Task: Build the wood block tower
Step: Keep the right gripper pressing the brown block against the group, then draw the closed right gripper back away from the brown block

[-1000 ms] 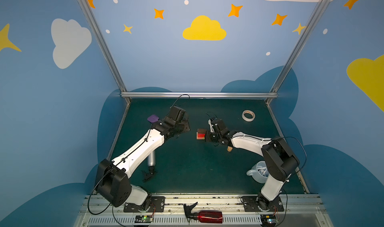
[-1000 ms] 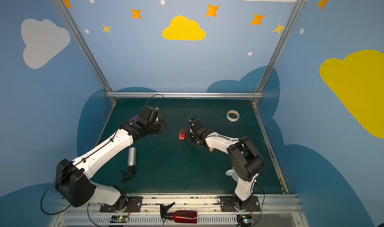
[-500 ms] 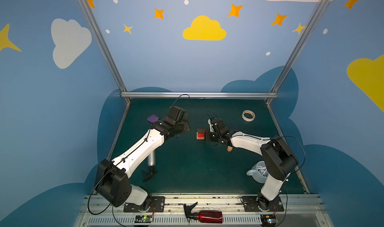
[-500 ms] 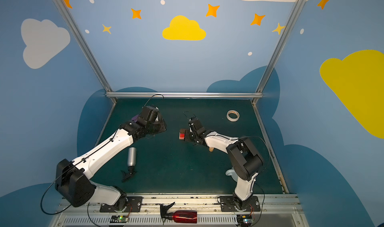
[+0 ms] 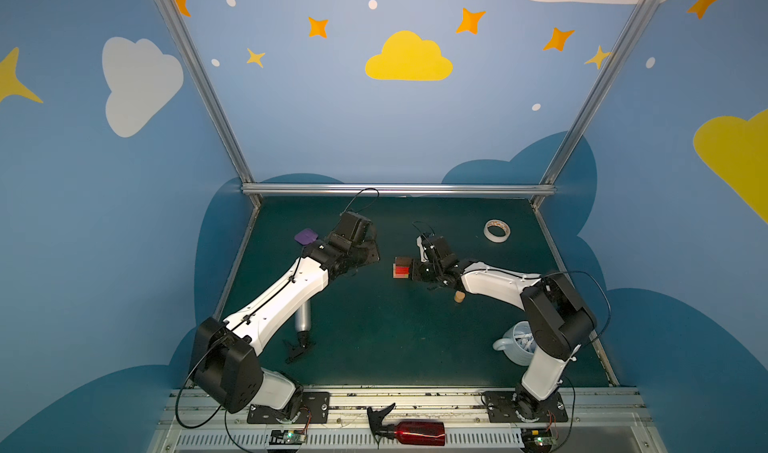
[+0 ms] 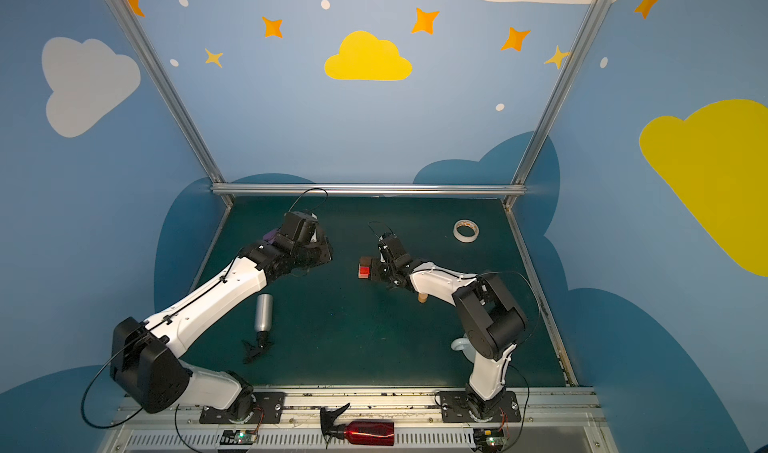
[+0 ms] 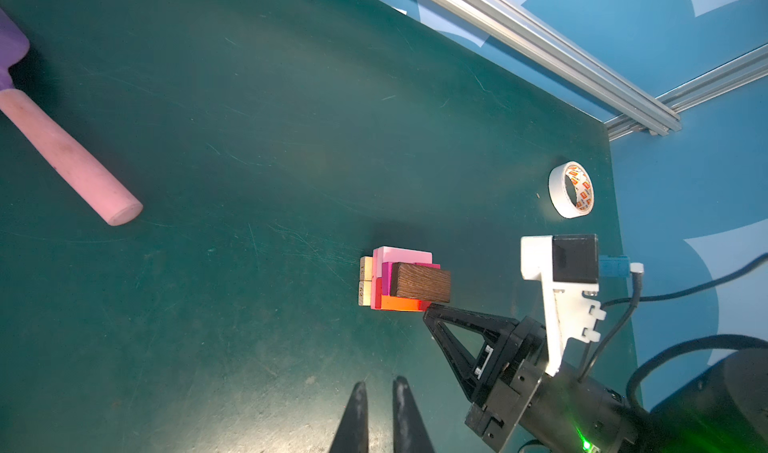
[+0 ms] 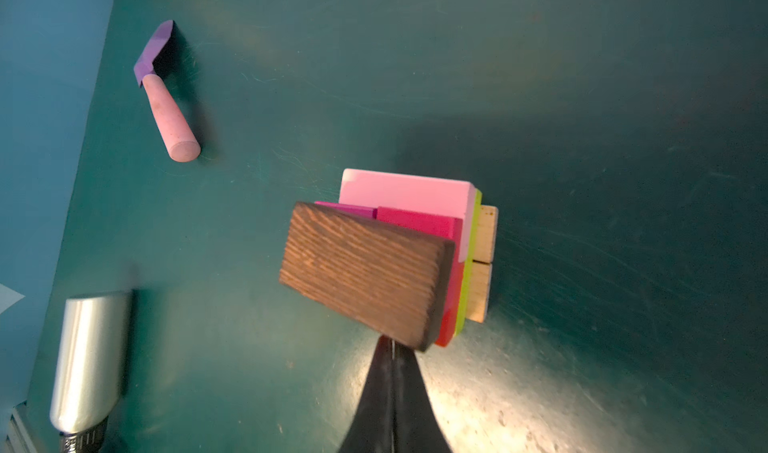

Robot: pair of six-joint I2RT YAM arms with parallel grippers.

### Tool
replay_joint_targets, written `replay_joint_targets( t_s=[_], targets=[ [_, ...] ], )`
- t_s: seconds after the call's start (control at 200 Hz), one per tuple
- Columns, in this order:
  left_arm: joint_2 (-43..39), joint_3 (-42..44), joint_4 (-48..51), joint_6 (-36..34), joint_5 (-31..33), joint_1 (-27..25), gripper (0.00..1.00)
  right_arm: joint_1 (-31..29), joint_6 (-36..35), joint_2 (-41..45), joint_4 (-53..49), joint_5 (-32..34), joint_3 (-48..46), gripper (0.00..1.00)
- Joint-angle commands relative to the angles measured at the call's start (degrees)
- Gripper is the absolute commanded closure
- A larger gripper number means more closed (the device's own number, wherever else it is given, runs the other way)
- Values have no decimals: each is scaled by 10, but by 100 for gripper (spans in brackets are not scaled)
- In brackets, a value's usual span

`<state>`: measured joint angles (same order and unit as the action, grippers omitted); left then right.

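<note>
Centre of the frame in both top views is occupied by the tower, which is set on the green table. Its layers are shown best in the right wrist view: two tan pieces are laid at the base, lime-green, red, pink and magenta pieces are stacked above, and the brown block is laid askew on top.

The right gripper is seen pressed together, with nothing pinched. Its tip is placed at one corner of the brown block, and whether contact is made cannot be told. In the top views it is found just right of the tower.

The left gripper is held apart from the tower, to its left in the top views. Its fingers are parted by a narrow gap and nothing is held between them.

The cylinder is seen on the table below and right of the tower, just beside the right forearm.

The spatula is found left of centre, partly hidden by the left arm. The tape is seen toward the upper right of the table, and the bottle toward the lower left.
</note>
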<state>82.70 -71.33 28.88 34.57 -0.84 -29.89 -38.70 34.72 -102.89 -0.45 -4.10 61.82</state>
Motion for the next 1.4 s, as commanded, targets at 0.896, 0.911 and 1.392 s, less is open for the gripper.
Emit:
replay_joint_targets(
  t_s=[0.896,0.911,1.392],
  targets=[
    [2,6,-7,1,-4,3,86,1,10,-16,15,-17,21,100],
    [2,7,-6,1,-5,2,86,0,10,-16,15,-17,22,100],
    [2,6,-6,-3,-3,4,86,-9,14,-29,16,-29,34,100]
  ],
)
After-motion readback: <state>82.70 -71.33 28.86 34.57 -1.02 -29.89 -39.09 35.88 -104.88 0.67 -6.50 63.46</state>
